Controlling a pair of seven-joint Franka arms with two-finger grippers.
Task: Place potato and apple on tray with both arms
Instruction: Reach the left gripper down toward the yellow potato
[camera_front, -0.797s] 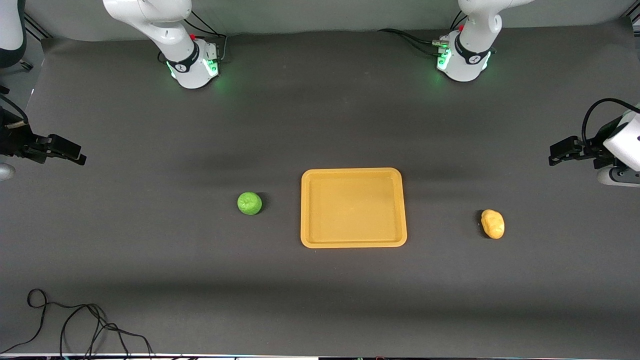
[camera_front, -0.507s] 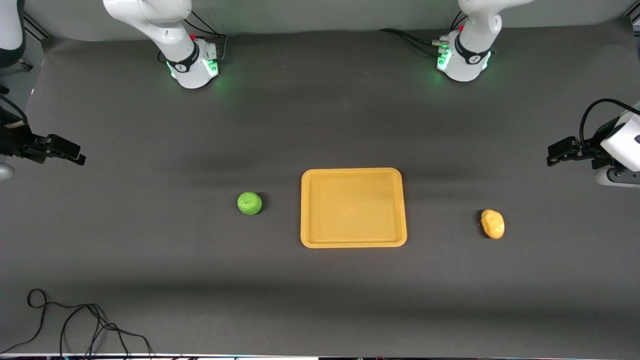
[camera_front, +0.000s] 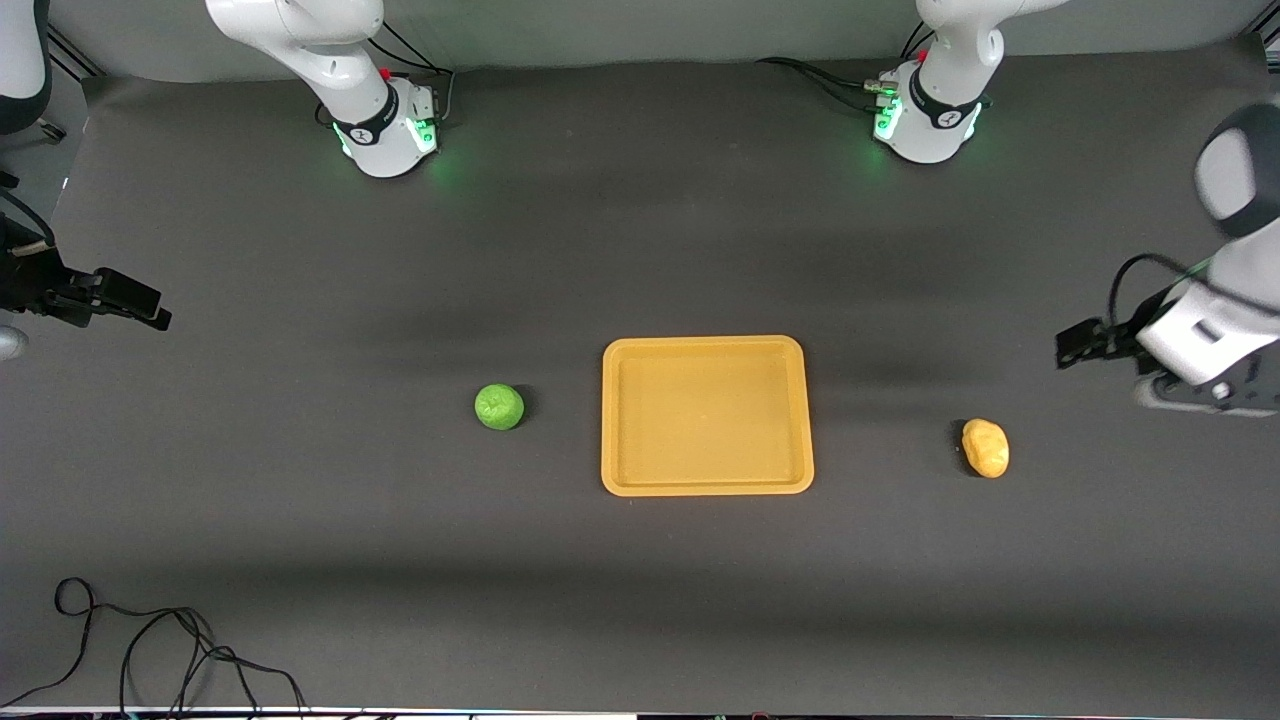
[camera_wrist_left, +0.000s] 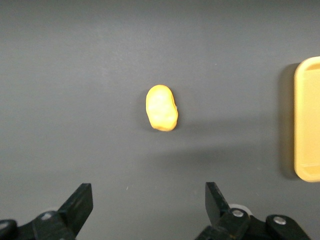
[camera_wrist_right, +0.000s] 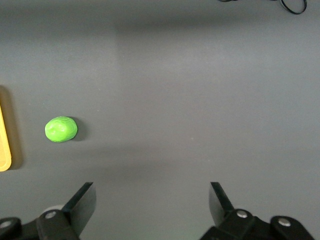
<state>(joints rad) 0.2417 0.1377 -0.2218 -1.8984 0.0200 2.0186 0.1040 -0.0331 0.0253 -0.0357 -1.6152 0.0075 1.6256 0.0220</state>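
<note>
dark table (camera_front: 640, 250) carries tray (camera_front: 707, 488); apple (camera_front: 498, 407); potato (camera_front: 985, 448); cable (camera_front: 150, 650)

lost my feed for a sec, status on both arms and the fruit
Left gripper open, above table near potato. Right gripper open, waiting at its table end. Apple and potato on table either side of empty tray. Nothing in the way.

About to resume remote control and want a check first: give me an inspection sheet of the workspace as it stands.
Surface: dark table, flat.
Job's things: tray mid-table, nothing in it; apple beside it toward the right arm's end; potato toward the left arm's end. Both fruits on the table.
Clutter: nothing seen.
Grippers: left hand open, above the table near the potato; right hand open, at its end of the table, apart from the apple.
Cables: loose black cable on the table edge nearest the camera.
Surroundings: two green-lit bases.
</note>
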